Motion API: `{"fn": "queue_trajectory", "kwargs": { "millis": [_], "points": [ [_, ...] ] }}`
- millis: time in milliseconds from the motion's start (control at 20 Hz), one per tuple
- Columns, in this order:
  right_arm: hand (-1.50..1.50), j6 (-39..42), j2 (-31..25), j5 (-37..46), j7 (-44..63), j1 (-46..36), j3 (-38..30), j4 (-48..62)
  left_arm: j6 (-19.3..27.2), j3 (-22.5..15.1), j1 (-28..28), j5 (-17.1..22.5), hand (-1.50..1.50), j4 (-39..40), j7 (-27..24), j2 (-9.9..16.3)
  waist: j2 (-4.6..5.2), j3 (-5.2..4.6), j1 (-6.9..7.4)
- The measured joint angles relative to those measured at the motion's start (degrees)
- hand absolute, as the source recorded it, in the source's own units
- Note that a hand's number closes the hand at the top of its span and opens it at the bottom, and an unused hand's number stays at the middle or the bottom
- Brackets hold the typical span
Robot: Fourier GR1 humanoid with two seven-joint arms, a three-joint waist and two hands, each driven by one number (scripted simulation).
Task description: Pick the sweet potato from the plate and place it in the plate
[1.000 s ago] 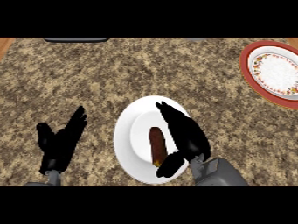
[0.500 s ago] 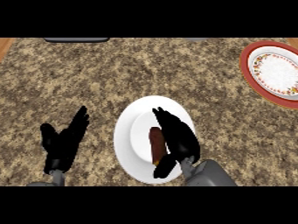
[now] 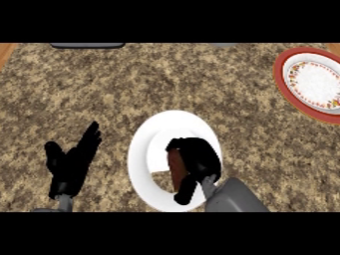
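Nearest the viewer, the right hand lay over the white plate, its grey forearm entering from the lower edge. Its fingers were curled over the far end of the sweet potato, with the thumb down beside the near end, so that the hand closed round the potato and hid much of it. The reddish-brown potato lay lengthwise in the middle of the white plate; whether it was lifted clear of the plate could not be told. To the left of that plate, apart from it, the left hand rested over the speckled counter, fingers straight and pointing away, holding nothing. Farthest, at the counter's right edge, stood the red-rimmed plate, well apart from the white plate.
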Motion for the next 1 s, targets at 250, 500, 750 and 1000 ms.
{"fn": "queue_trajectory", "kwargs": {
  "millis": [250, 500, 750, 1000],
  "points": [
    [1.5, -0.78, 0.18, 2.58, -3.56, -0.81, -1.01, 2.14, -1.74, 1.68, -0.05, 0.56, 0.0, 0.05, 0.54, 0.42, -0.05, 0.0, -0.02],
    [1.5, -6.42, 0.6, 5.84, -4.56, -0.65, -0.82, 0.02, -2.29, 2.38, -0.69, 0.02, 0.0, 1.5, -0.62, 0.22, -0.03, 0.12, -0.2],
    [1.5, -16.74, -1.13, 10.83, 5.37, -8.38, -13.57, 4.35, -2.09, 2.39, -0.77, 0.04, 0.0, 0.39, 0.09, 0.29, 0.75, -0.01, -0.04],
    [1.5, -24.35, -6.94, 18.41, 18.17, -16.04, -24.36, 9.33, -2.21, 2.09, -0.99, -0.06, 0.0, -0.62, -0.11, 0.26, 1.68, -0.3, 0.7]
  ]
}}
